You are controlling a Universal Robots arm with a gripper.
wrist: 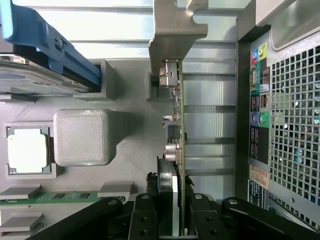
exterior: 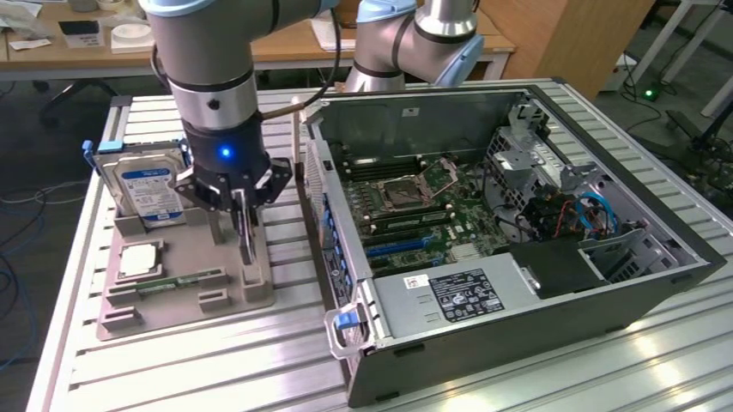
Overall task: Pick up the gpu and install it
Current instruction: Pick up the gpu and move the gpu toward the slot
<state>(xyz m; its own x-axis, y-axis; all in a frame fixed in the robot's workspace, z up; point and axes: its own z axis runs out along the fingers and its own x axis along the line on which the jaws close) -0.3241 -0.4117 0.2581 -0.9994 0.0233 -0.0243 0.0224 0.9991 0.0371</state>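
The gpu (exterior: pixel 244 233) is a thin dark card standing on edge over the grey holder tray (exterior: pixel 229 300), at the tray's side nearest the computer case. My gripper (exterior: pixel 240 210) comes straight down on it from above. In the wrist view the gpu (wrist: pixel 176 125) runs edge-on away from my gripper (wrist: pixel 172 220), with its silvery bracket (wrist: pixel 172 25) at the far end. The black fingers (wrist: pixel 145 217) press against both faces of the card, so the gripper is shut on it. I cannot tell whether the card's lower edge still sits in its slot.
The tray also holds a hard drive (exterior: pixel 149 184) with a blue-white label, a square processor (exterior: pixel 137 260) and a green memory stick (exterior: pixel 178 281). The open computer case (exterior: pixel 641 283) lies at the exterior view's right, motherboard (exterior: pixel 418 206) exposed. Its rear panel (wrist: pixel 290 125) is close beside the card.
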